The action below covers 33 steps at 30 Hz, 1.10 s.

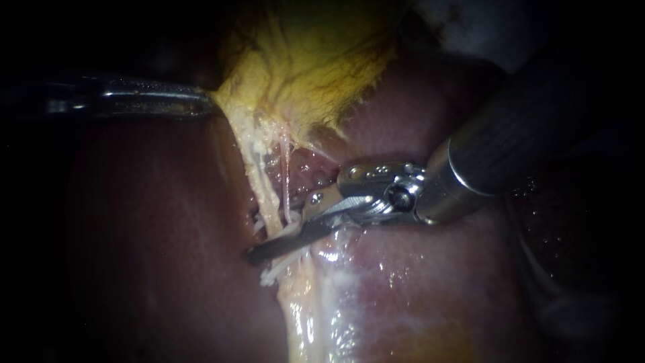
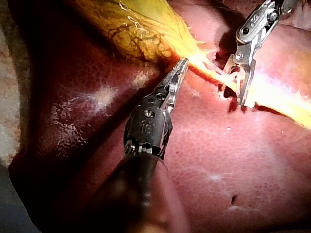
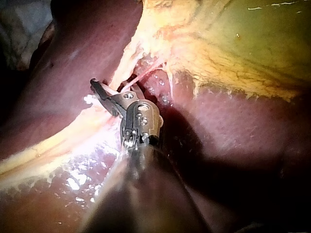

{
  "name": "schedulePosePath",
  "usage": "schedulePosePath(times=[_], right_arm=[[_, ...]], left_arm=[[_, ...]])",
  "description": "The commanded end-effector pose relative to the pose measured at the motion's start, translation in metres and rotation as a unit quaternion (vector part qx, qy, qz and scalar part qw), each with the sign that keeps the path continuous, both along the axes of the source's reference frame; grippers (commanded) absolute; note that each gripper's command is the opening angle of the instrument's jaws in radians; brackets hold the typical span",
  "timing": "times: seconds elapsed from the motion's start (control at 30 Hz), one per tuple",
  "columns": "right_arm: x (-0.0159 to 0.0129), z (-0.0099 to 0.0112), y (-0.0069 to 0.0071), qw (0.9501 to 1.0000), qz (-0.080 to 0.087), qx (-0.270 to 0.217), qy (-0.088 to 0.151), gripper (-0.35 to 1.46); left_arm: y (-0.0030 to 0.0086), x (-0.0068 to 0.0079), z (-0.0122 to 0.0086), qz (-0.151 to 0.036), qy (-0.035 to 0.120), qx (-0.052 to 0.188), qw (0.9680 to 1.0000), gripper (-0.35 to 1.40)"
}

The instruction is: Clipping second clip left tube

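The yellow gallbladder (image 1: 316, 60) is pulled up off the dark red liver (image 1: 148, 255). My left instrument (image 1: 201, 102) is shut on the gallbladder's pale edge, as the left wrist view shows at its jaw tips (image 2: 181, 65). Two tubes run down from the gallbladder: a pale thick left tube (image 1: 259, 181) and a thin pink right tube (image 1: 287, 175). My right instrument (image 1: 279, 243) lies across the left tube, its jaws open with the tube between them. A white clip (image 1: 270, 275) sits on the tube just below the jaws.
Wet, shiny pale tissue (image 1: 302, 316) runs down over the liver below the jaws. The right instrument's thick shaft (image 1: 510, 141) fills the upper right. In the right wrist view its jaws (image 3: 102, 92) reach under the gallbladder (image 3: 233, 39).
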State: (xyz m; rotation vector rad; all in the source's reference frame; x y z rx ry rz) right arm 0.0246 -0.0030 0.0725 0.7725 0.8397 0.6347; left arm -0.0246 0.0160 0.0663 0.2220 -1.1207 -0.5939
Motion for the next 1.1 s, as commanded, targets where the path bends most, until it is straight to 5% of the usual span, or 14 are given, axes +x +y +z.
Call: schedulePosePath(times=[0.03, 0.37, 0.83, 1.1], right_arm=[[-0.0001, 0.0000, 0.0001, 1.0000, 0.000, 0.000, 0.000, 0.39], [-0.0028, 0.0005, 0.0013, 0.9997, 0.007, -0.024, 0.001, 0.61], [-0.0079, -0.0018, 0.0041, 0.9982, 0.005, -0.055, 0.023, 0.61], [-0.0090, -0.0039, 0.0051, 0.9969, -0.006, -0.042, 0.067, 0.61]], left_arm=[[0.0000, 0.0000, 0.0000, 0.000, 0.000, 0.000, 1.0000, -0.35], [0.0000, 0.0000, 0.0000, 0.000, 0.000, 0.000, 1.0000, -0.35], [0.0000, 0.0001, 0.0000, 0.000, 0.000, 0.000, 1.0000, -0.35], [-0.0001, 0.0001, 0.0000, 0.000, 0.000, 0.000, 1.0000, -0.35]])
